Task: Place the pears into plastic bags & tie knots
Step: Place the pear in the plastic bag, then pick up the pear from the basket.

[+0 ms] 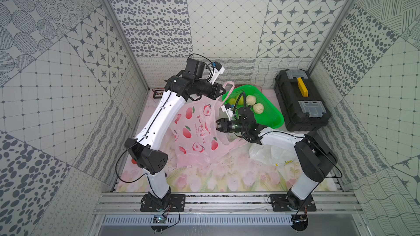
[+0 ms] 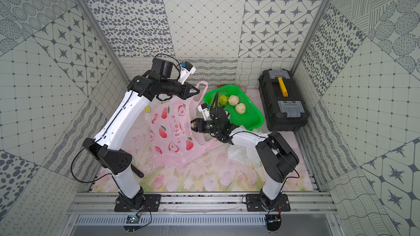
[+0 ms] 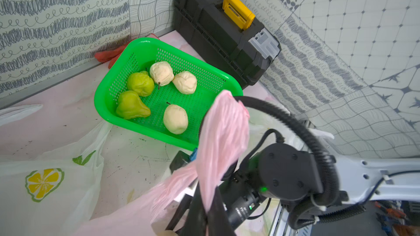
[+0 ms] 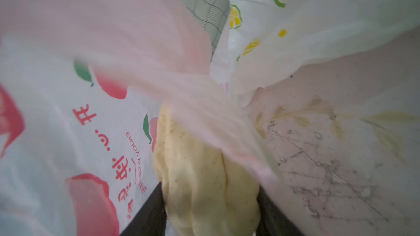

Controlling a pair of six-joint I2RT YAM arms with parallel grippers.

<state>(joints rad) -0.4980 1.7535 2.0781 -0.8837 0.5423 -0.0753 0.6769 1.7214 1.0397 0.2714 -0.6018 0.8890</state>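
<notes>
While the pink bag (image 1: 195,132) is held up by its handle (image 1: 228,85), that handle is pinched tight in the left pincer (image 1: 222,90), as is seen in both top views. A pale pear (image 4: 204,178) is gripped in the right pincer (image 1: 218,124), right at the side of the pink bag, and thin pink plastic is draped over it. Whether the pear is inside the bag cannot be told. Five more pears (image 3: 175,119) are seen in the green basket (image 3: 100,101): two green, three pale. A white bag (image 1: 270,153) with lemon prints is laid on the tabletop (image 1: 227,178) under the right arm. A black box (image 1: 300,101) is set beside the basket.
</notes>
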